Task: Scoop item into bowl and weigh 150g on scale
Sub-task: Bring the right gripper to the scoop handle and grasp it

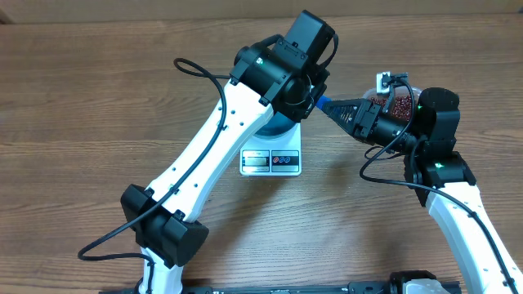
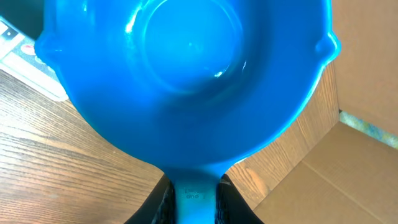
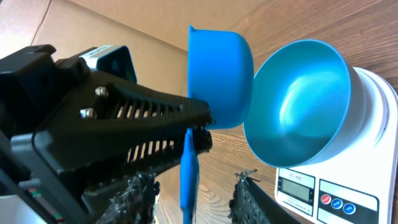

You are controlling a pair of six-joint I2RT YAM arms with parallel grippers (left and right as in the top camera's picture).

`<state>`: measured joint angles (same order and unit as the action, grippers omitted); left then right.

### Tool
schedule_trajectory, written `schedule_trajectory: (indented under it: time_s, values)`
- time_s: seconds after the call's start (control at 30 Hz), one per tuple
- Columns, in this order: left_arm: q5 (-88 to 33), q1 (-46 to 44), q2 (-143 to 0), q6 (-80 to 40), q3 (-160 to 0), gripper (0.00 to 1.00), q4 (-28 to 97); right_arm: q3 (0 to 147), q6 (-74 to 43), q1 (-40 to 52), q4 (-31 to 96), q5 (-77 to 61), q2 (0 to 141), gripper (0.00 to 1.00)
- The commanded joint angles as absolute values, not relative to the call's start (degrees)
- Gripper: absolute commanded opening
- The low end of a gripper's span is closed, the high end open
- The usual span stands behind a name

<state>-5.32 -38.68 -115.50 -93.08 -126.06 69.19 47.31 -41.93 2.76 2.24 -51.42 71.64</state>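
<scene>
Bowl (image 3: pixel 298 106) sits on the scale (image 1: pixel 271 161), near both tools. Left tool (image 2: pixel 194 199) grips the scoop (image 3: pixel 221 71) by its handle beside the scale. Right tool (image 3: pixel 196 196) gapes astride the handle's end. Beans (image 1: pixel 400 104) lie right of the scale.

Empty bright blue bowl (image 3: pixel 298 112) upright on the white scale (image 3: pixel 373 137), dark red-brown beans (image 1: pixel 400 104) heaped apart, to its right

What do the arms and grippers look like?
The left arm and right arm have white tubular links, black joint housings and loose black cables. The left gripper is black with slotted fingers; the right gripper has black, rough-textured fingers. Green lights glow on the right arm.
</scene>
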Motion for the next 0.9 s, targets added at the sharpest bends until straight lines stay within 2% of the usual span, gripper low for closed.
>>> schedule_trajectory:
  time_s: [0.0,0.13,0.4,0.67,0.87]
  values:
    - [-4.5,-39.8,-115.0,-93.9,-126.1,0.04,69.1,48.3,-41.5,2.9,2.0,-51.0,71.8,0.41]
    - [-4.5,-40.3,-115.0,-93.9,-126.1,0.04,69.1,48.3,-41.5,2.9,2.0,-51.0,71.8,0.4]
    - [-4.5,-40.5,-115.0,-93.9,-126.1,0.04,69.1,48.3,-41.5,2.9,2.0,-51.0,71.8,0.27]
    - [-4.5,-40.6,-115.0,-93.9,-126.1,0.04,68.9,48.3,-41.5,2.9,2.0,-51.1,71.8,0.07]
    - [-4.5,-40.6,-115.0,-93.9,-126.1,0.06,68.9,48.4,-41.5,2.9,2.0,-51.1,71.8,0.04]
